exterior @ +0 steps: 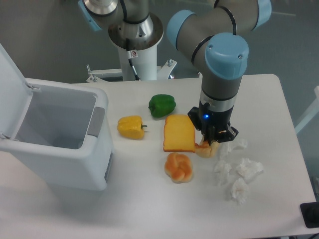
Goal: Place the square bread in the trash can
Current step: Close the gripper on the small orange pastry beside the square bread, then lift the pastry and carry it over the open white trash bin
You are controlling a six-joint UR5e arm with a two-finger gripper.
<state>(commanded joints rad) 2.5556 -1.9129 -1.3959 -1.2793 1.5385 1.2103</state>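
The square bread (178, 133) lies flat on the white table, yellow-orange with a darker crust edge. The trash can (60, 134) stands at the left, white with a grey panel on its rim; its lid (10, 84) is swung up and the inside shows. My gripper (213, 142) points straight down just off the bread's right edge, well above the table. Its jaws look closed on something. A small pale croissant-like piece (204, 150) is held between the fingers, partly hidden by them.
A round orange-white bun (179, 167) lies just in front of the bread. A yellow pepper (131, 126) and a green pepper (162, 105) lie between the bread and the can. Crumpled white tissues (238, 174) lie to the right of the gripper in the picture. The arm's base (135, 35) stands behind.
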